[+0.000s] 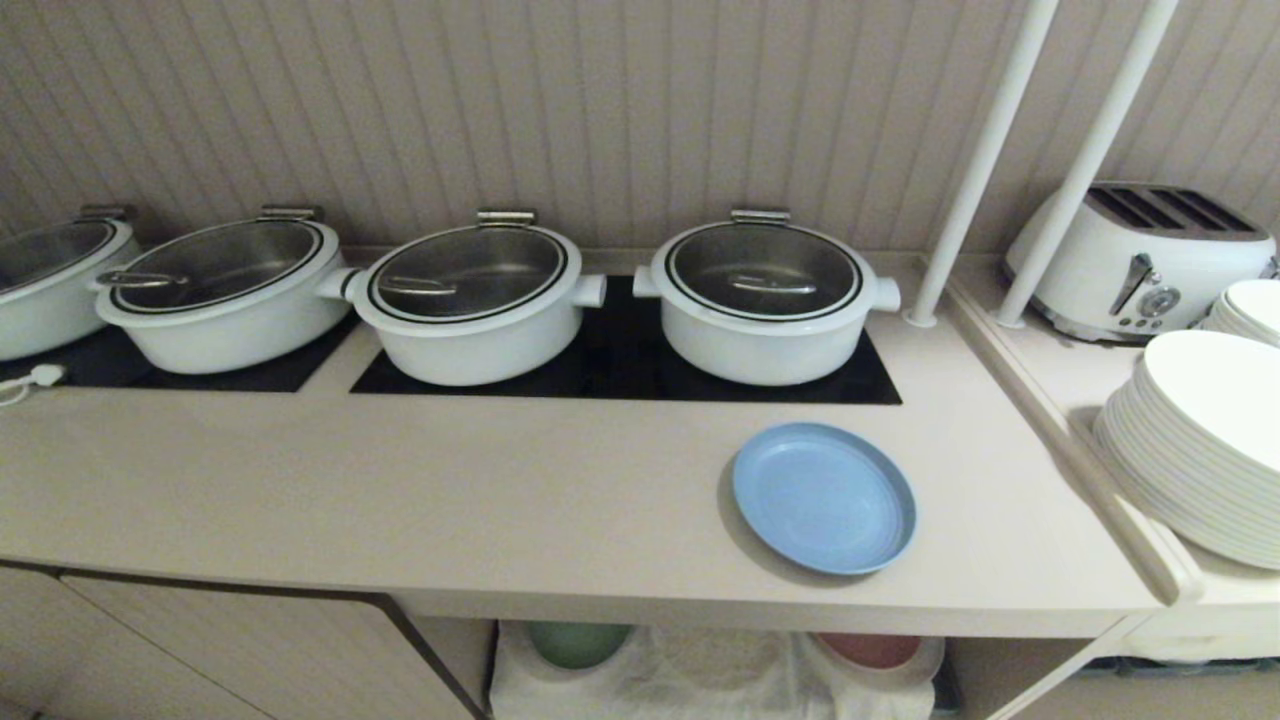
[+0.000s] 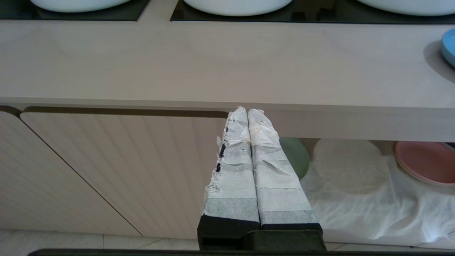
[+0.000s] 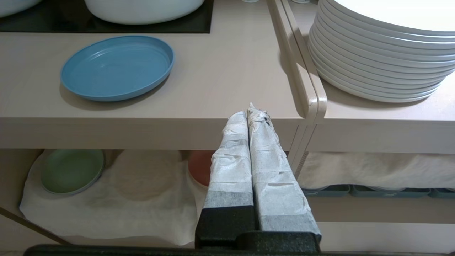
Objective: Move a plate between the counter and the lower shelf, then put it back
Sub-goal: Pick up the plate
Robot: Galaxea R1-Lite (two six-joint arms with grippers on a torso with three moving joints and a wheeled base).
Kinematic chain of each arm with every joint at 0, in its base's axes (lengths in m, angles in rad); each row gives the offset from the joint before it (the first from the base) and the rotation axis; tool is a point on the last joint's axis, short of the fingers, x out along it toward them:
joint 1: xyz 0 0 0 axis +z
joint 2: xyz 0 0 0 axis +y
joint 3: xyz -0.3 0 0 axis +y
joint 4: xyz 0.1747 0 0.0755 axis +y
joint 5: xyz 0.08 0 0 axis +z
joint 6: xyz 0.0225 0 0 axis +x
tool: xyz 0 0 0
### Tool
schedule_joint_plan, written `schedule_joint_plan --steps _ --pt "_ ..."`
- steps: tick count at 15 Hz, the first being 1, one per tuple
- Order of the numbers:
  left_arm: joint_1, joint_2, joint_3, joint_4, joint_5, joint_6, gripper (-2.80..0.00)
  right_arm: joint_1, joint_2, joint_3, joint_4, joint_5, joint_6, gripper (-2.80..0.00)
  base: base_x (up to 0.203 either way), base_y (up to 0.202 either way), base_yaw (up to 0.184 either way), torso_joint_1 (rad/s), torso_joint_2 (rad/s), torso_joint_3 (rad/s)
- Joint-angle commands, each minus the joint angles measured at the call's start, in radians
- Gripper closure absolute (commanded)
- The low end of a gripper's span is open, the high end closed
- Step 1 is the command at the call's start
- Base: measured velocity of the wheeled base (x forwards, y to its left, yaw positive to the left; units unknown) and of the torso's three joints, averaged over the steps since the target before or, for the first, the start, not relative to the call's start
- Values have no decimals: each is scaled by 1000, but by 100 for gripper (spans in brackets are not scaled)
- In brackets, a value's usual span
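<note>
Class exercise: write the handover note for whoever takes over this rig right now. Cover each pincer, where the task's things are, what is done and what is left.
Left pincer: shut, empty, in front of the counter edge.
Right pincer: shut, empty, likewise parked.
Blue plate: flat on the counter, near its front edge.
Lower shelf: green plate and pink plate on the white cloth, free spot between them.
Done: cannot tell.
Left: nothing held; check whether the shelf trip is still due.

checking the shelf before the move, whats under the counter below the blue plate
Under the counter is the lower shelf, lined with a white cloth. A green plate and a pink plate lie on it, with a bare round hump between. The right end effector covers part of the pink plate.
</note>
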Motion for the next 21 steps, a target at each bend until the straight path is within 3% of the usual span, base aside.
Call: schedule_joint_plan --steps 1,3,7,12,21 --pt "0 0 0 0 0 0 0 0 0 -1 0 3 -3 0 0 0 0 0 0 0" --pt "0 0 0 0 0 0 0 0 0 -4 9 56 -17 0 0 0 0 0 0 0" --pt "0 0 0 0 0 0 0 0 0 -11 -28 58 -55 0 0 0 0 0 0 0" --pt "0 0 0 0 0 -1 0 0 43 -185 41 68 -60 0 0 0 0 0 0 0" --pt "0 0 0 0 0 0 0 22 665 -634 81 80 -64 0 0 0 0 0 0 0"
